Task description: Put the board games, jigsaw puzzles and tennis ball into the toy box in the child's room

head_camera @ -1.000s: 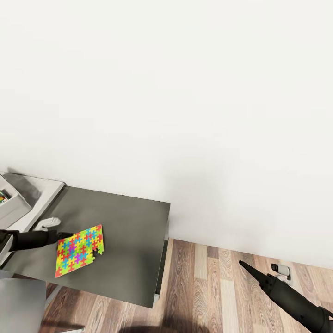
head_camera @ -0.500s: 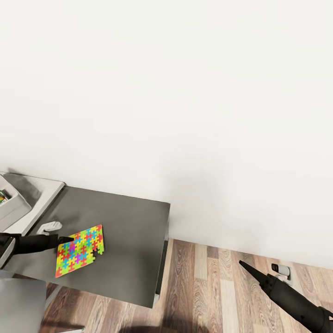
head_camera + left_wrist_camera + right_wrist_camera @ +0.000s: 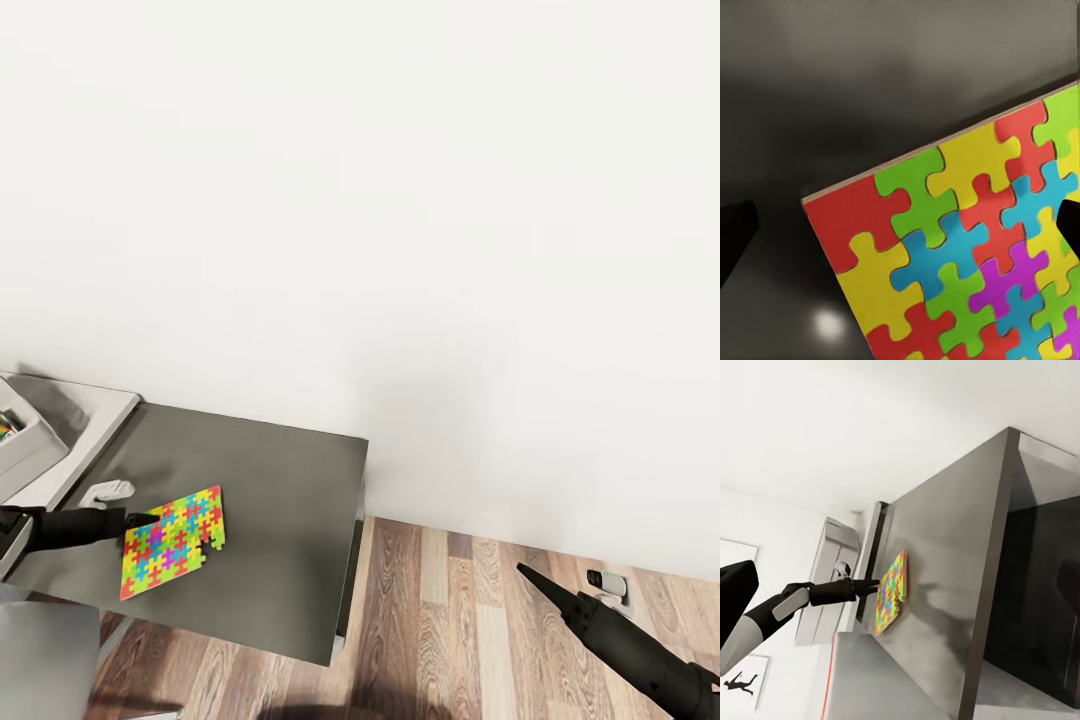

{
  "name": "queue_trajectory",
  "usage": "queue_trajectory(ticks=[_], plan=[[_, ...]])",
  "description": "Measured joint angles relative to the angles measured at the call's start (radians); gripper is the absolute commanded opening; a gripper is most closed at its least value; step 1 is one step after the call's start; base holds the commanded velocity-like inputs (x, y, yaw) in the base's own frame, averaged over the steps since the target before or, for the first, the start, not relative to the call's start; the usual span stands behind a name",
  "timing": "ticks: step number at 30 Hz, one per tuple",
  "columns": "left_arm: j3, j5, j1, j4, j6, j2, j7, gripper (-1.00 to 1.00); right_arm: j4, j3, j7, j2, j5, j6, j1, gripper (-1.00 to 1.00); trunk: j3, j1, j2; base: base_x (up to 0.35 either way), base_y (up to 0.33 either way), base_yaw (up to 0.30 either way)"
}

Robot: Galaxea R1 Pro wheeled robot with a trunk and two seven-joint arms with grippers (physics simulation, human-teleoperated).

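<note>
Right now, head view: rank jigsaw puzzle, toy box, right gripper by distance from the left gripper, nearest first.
1. jigsaw puzzle: at the left gripper tips, on the dark table top.
2. toy box: behind it, at the view's left edge.
3. right gripper: far right, above the floor.

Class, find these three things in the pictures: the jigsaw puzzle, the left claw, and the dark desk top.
jigsaw puzzle [image 3: 173,541]: head view, middle of the coloured sheet.
left claw [image 3: 143,518]: head view, tips at the puzzle's edge.
dark desk top [image 3: 280,510]: head view, bare surface right of the puzzle.

The left end effector [image 3: 150,519] has been drawn back and lowered slightly, to the near corner of the jigsaw puzzle [image 3: 175,540] on the desk [image 3: 280,480]
</note>
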Motion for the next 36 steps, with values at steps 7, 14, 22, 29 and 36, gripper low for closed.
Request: queue_trajectory(ticks=[7,14,22,29,36], plan=[[0.002,0.004,0.001,-0.001,-0.013,-0.003,-0.008,1.0,0.0,0.0,0.0,-0.001,0.0,0.0,0.001,1.0,0.0,0.0,0.0,0.0,0.0,0.0],[0.002,0.006,0.002,-0.001,-0.016,-0.004,-0.012,1.0,-0.001,0.0,0.001,-0.002,0.0,0.0,0.001,1.0,0.0,0.0,0.0,0.0,0.0,0.0],[0.003,0.007,0.003,-0.001,-0.018,-0.007,-0.027,1.0,-0.002,0.0,0.002,-0.002,0.0,0.0,0.001,1.0,0.0,0.0,0.0,0.0,0.0,0.0],[0.001,0.006,0.005,-0.001,-0.028,-0.01,-0.052,1.0,-0.002,0.0,0.002,-0.002,0.0,0.0,0.001,1.0,0.0,0.0,0.0,0.0,0.0,0.0],[0.002,0.01,0.006,-0.002,-0.05,-0.019,-0.072,1.0,-0.002,0.0,0.002,-0.003,0.0,0.0,0.001,1.0,0.0,0.0,0.0,0.0,0.0,0.0]])
